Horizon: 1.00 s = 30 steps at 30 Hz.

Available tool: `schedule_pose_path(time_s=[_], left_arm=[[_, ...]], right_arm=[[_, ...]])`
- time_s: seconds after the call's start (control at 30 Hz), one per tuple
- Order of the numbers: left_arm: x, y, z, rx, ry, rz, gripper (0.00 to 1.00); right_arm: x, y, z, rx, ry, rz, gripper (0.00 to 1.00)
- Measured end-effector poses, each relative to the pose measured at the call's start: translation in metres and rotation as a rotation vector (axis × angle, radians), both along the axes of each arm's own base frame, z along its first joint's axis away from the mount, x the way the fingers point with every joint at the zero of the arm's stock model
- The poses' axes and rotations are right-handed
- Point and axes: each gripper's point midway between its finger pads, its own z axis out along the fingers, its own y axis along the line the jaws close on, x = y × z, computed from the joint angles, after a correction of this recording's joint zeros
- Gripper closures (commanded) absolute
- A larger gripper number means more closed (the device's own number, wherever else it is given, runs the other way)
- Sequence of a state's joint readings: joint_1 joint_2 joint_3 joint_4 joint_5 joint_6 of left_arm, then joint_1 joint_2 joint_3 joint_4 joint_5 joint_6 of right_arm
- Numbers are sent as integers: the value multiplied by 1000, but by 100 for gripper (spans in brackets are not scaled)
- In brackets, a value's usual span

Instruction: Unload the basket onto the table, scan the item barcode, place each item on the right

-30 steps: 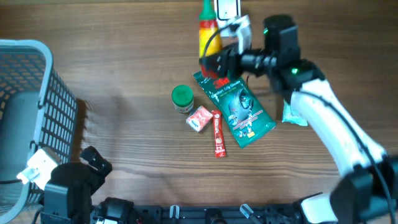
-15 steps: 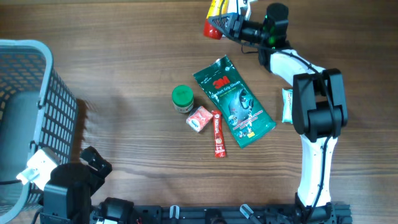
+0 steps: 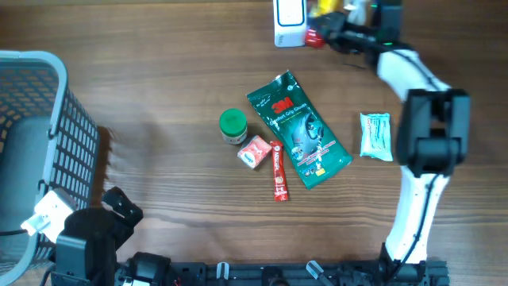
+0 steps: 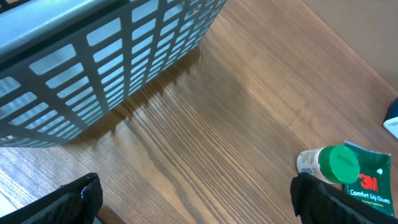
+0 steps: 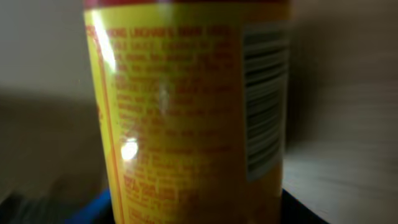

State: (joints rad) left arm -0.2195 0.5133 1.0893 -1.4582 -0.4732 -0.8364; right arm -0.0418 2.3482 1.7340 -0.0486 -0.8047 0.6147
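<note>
The right pincer (image 3: 329, 25) is clamped on the sauce bottle (image 5: 186, 118), held at the far edge of the bench (image 3: 159, 87), right of centre; its red base (image 3: 314, 36) points to the front and sits just beside the white scanner (image 3: 290, 20); in the right wrist view its long axis runs up and down the picture. The body is glossy yellow plastic, round, printed with red text (blurred, unreadable); the barcode (image 5: 266, 118) is a pale strip along its right side. The left pincer (image 4: 193, 202) hangs near and left with its fingers wide apart, beside the grey plastic lattice basket (image 3: 75, 135). Mid-bench lie a green foil glove packet (image 3: 298, 131), a green-lidded jar (image 3: 232, 125), a small red box (image 3: 254, 151), a red sachet (image 3: 278, 171) and, further right, a pale blue packet (image 3: 375, 135); the bench is grained wood.
</note>
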Motion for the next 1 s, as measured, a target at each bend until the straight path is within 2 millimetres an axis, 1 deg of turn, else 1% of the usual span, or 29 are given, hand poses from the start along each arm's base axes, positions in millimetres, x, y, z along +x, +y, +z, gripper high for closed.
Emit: schedule_pose_path(time_s=[0.03, 0.07, 0.1, 0.13, 0.17, 0.2, 0.23, 0.3, 0.37, 0.4, 0.43, 0.5, 0.53, 0.57, 0.6, 0.63, 0.67, 0.73, 0.8, 0.83, 0.87, 0.9, 0.93, 0.97, 1.0], left_arm=[[0, 0, 0, 0, -1, 0, 0], [0, 0, 0, 0, -1, 0, 0], [0, 0, 0, 0, 0, 0, 0], [0, 0, 0, 0, 1, 0, 0], [0, 0, 0, 0, 0, 0, 0], [0, 0, 0, 0, 0, 0, 0], [0, 0, 0, 0, 0, 0, 0], [0, 0, 0, 0, 0, 0, 0], [0, 0, 0, 0, 0, 0, 0], [0, 0, 0, 0, 0, 0, 0], [0, 0, 0, 0, 0, 0, 0], [0, 0, 0, 0, 0, 0, 0], [0, 0, 0, 0, 0, 0, 0], [0, 0, 0, 0, 0, 0, 0], [0, 0, 0, 0, 0, 0, 0], [0, 0, 0, 0, 0, 0, 0], [0, 0, 0, 0, 0, 0, 0], [0, 0, 0, 0, 0, 0, 0], [0, 0, 0, 0, 0, 0, 0], [0, 0, 0, 0, 0, 0, 0], [0, 0, 0, 0, 0, 0, 0], [0, 0, 0, 0, 0, 0, 0], [0, 0, 0, 0, 0, 0, 0], [0, 0, 0, 0, 0, 0, 0], [0, 0, 0, 0, 0, 0, 0]], right_arm=[[-3, -37, -8, -33, 45, -57, 67], [-10, -80, -17, -74, 101, -134, 67], [-20, -132, -22, -131, 157, -233, 67], [-30, -179, -24, -178, 187, -320, 67], [-45, -227, -26, -232, 232, -417, 67], [-58, -257, -29, -276, 268, -483, 66], [-81, -301, -34, -350, 335, -583, 66], [-127, -378, -46, -531, 451, -756, 65], [-157, -420, -50, -687, 514, -821, 61], [-169, -435, -50, -743, 538, -847, 58], [-187, -455, -50, -814, 577, -872, 54], [-213, -474, -51, -887, 645, -894, 48], [-229, -485, -51, -924, 694, -917, 43], [-244, -494, -51, -946, 734, -939, 36], [-258, -502, -52, -960, 771, -961, 1], [-276, -512, -52, -969, 818, -992, 0], [-286, -518, -52, -966, 839, -1005, 0], [-296, -519, -55, -921, 855, -1003, 1], [-289, -510, -57, -880, 835, -974, 0], [-282, -503, -54, -872, 821, -957, 0], [-271, -494, -46, -869, 792, -945, 0], [-259, -483, -33, -867, 758, -935, 0], [-240, -465, -11, -867, 697, -928, 0], [-221, -442, 17, -871, 628, -917, 0], [-209, -419, 39, -868, 583, -903, 0]])
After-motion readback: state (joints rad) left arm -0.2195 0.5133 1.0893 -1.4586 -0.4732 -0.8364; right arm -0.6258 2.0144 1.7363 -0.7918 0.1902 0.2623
